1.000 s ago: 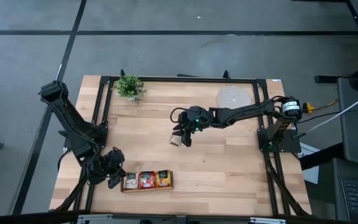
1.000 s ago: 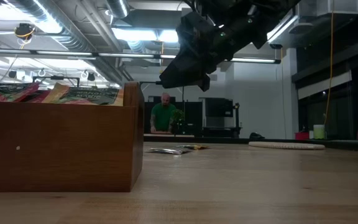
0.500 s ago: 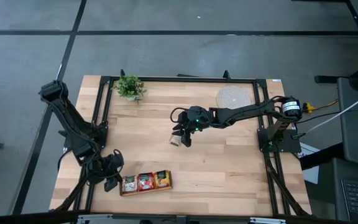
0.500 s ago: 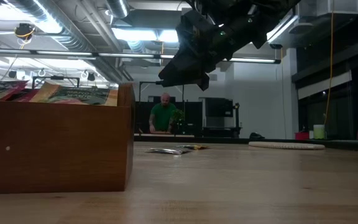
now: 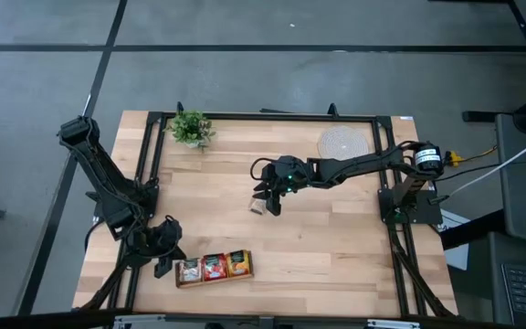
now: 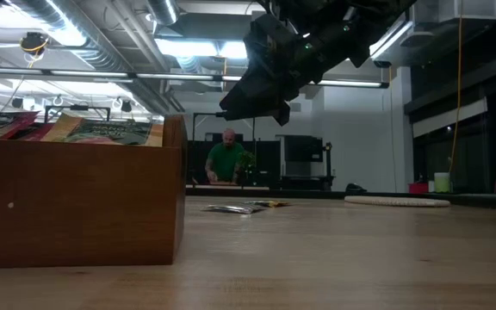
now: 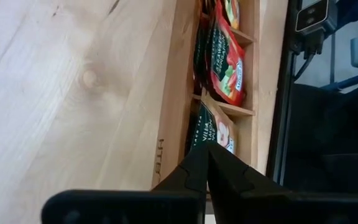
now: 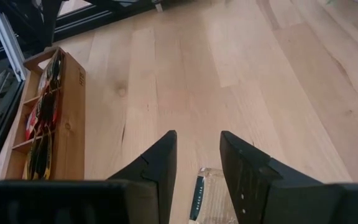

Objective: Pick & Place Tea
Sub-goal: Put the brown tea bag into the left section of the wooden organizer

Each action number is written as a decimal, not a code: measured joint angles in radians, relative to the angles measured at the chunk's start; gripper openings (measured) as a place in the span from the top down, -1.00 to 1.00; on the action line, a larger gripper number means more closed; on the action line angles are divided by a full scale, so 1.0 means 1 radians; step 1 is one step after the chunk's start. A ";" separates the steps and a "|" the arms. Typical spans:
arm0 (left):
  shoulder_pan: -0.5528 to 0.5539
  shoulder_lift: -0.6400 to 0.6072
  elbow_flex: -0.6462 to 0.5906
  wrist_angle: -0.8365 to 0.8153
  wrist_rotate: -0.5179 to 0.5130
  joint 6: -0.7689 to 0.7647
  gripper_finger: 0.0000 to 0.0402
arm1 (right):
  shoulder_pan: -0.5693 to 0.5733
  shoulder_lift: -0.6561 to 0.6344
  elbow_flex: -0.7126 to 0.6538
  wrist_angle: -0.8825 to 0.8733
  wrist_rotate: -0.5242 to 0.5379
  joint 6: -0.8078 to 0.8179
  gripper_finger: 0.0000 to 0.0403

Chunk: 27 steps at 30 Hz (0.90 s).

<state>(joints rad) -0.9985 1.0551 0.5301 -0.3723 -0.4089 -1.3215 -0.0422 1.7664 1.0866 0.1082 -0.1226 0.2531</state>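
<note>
A long wooden tray point(image 5: 250, 265) lies near the table's front left, with white, red and yellow-orange tea sachets point(image 5: 214, 266) standing in its three compartments. My left gripper point(image 5: 165, 264) is shut at the tray's left end. In the left wrist view its tips point(image 7: 207, 152) lie over the nearest compartment's sachet point(image 7: 213, 127). My right gripper point(image 5: 268, 203) hangs open above mid-table, clear of the wood. A pale sachet point(image 8: 207, 193) lies flat on the table just under it. Loose sachets point(image 6: 244, 207) show in the low view. My left gripper comes at the tray's left end compartment slanting down from the table's left side. Its own shut fingers point(image 7: 229, 174) hide the spot. I cannot tell whether they touch the sachet or the tray.
A small potted plant point(image 5: 190, 128) stands at the far left and a round woven mat point(image 5: 342, 142) lies at the far right. Bare wood stretches between the tray and my right gripper. A person point(image 6: 226, 159) stands in the room far behind the table.
The tray has slid a little toward the table's left edge, closer to my left gripper, and turned slightly. My right gripper has kept still.
</note>
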 joint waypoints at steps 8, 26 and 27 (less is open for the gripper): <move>0.000 0.001 0.000 0.000 -0.001 -0.001 0.98 | 0.000 0.000 0.000 0.000 0.000 0.000 0.38; 0.000 0.058 0.000 0.026 0.096 -0.071 0.99 | 0.000 0.000 0.000 0.000 0.000 0.000 0.38; 0.000 0.058 0.000 0.035 0.105 -0.071 0.99 | 0.000 0.000 0.000 0.000 0.000 0.000 0.38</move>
<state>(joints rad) -0.9981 1.1133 0.5301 -0.3372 -0.3034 -1.3928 -0.0422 1.7664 1.0866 0.1078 -0.1223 0.2531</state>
